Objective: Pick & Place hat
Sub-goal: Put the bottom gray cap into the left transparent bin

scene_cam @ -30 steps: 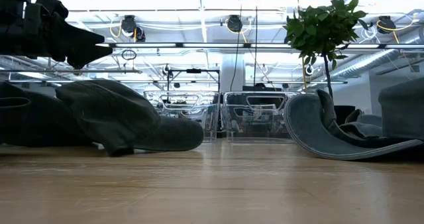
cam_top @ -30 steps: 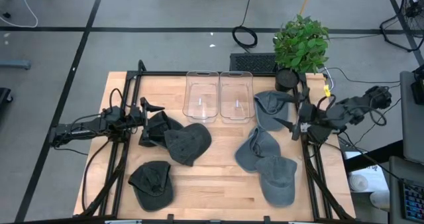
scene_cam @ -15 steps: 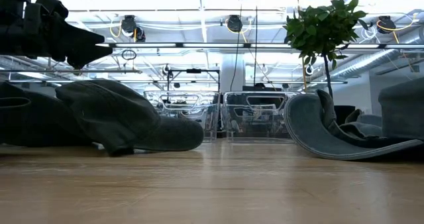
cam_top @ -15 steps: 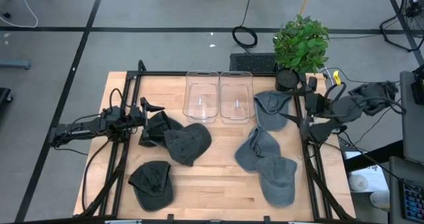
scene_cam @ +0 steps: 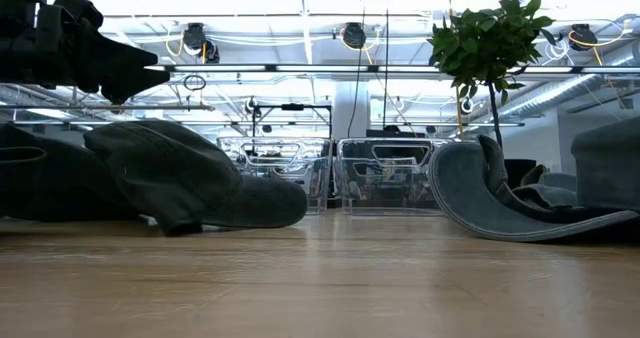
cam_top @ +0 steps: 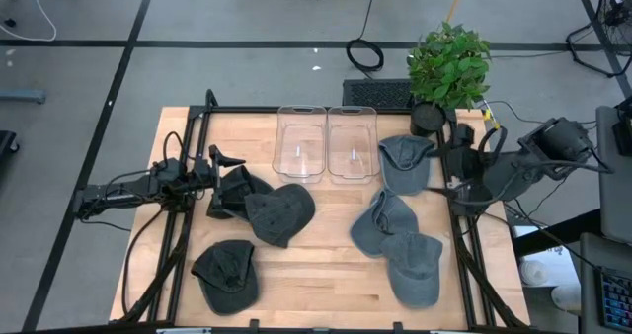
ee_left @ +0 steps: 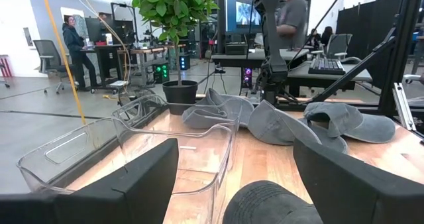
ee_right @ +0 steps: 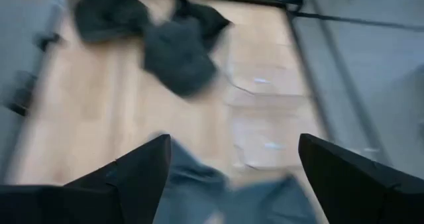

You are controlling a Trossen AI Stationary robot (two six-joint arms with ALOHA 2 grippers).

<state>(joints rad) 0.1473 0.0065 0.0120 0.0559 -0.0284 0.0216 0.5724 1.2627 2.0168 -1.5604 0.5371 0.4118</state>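
Left end effector unchanged, fingers spread, empty, just over the dark grey fabric hats. Right end effector has pulled back and swung off the surface, fingers apart, empty. Lighter grey fabric caps lie beside it; no pick begun yet.

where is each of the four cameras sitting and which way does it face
High view: overhead, straight down on the wooden table; both dark arms show.
Low view: at tabletop height, level across grey fabric hats; part of an arm shows at upper left.
Left wrist view: past the open left gripper toward two clear plastic bins.
Right wrist view: past the open right gripper, down on the table.
Shared: all four show the hats.
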